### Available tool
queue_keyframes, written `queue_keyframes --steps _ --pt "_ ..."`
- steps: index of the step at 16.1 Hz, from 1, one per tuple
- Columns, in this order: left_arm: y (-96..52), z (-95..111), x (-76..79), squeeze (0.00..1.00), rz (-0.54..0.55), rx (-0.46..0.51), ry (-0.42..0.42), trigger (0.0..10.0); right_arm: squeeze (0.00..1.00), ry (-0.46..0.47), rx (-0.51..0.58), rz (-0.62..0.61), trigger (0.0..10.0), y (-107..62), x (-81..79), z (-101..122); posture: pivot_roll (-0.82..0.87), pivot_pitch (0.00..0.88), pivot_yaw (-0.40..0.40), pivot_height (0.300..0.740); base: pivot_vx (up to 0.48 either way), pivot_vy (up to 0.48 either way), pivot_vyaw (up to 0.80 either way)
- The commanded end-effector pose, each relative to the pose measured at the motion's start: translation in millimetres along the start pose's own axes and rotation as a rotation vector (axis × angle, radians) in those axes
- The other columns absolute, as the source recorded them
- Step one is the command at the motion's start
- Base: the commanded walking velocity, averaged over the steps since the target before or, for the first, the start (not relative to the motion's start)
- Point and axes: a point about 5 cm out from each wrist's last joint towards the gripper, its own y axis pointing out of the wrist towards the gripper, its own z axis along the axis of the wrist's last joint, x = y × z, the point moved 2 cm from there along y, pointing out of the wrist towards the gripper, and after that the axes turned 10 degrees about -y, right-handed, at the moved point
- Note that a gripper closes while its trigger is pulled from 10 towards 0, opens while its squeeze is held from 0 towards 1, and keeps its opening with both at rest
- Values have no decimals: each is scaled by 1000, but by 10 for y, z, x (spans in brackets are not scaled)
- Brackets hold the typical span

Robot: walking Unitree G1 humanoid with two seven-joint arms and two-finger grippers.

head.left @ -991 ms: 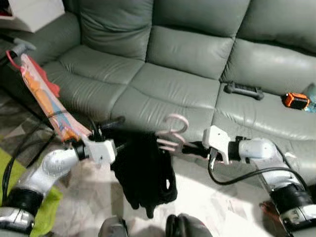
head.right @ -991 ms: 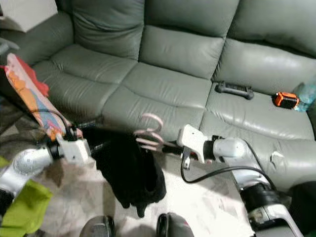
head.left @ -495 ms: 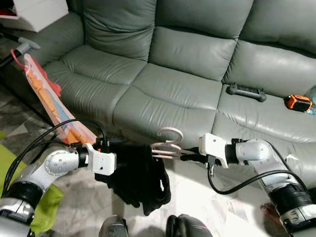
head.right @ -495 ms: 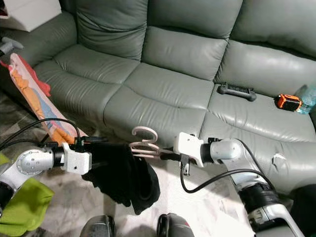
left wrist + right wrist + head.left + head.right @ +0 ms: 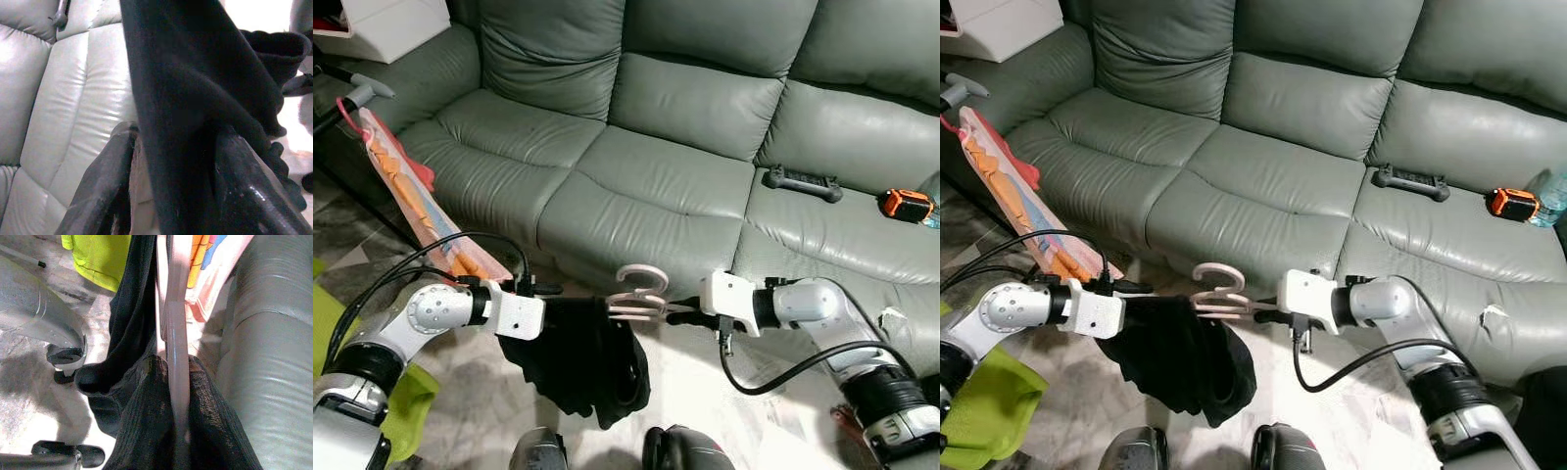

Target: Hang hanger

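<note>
Here the pink hanger [image 5: 639,296] is a slim pale plastic one with a rounded hook that curls up above its bars, and it lies nearly level in the air just in front of the grey-green leather sofa [image 5: 685,127], over the pale floor. A black garment [image 5: 579,357] is draped from its left part and sags in a bunched heap below it.

The right gripper [image 5: 172,382] reaches in from the right with its forearm stretched almost level toward the robot's middle, and its two black fingers are pressed together on the hanger's pink bar, one on each side. The left gripper [image 5: 171,161] comes in from the left, elbow bent and wrist turned inward, its white housing right against the cloth; its fingers [image 5: 100,188] are open, with the black garment hanging between them.

On the sofa seat to the right lie a black handle-shaped object [image 5: 802,181] and an orange and black device [image 5: 903,204], well apart from the hanger. A colourful printed cloth hangs from a rod by the sofa's left end.
</note>
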Motion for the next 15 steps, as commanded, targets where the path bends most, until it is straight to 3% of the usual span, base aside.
queue_keyframes --steps 1,14,15 --pt "-3 -23 11 0 -28 -20 -5 0 0 -33 27 -14 10000 8 41 61 -44 107 -9 740 0 0 0" --pt "48 -91 129 0 -123 -61 -139 0 0 -74 28 -18 10000 139 2 99 -51 94 -8 740 0 0 0" --pt "64 -29 76 0 -83 -8 -157 0 0 -76 28 -22 10000 144 4 100 -51 94 -8 740 0 0 0"
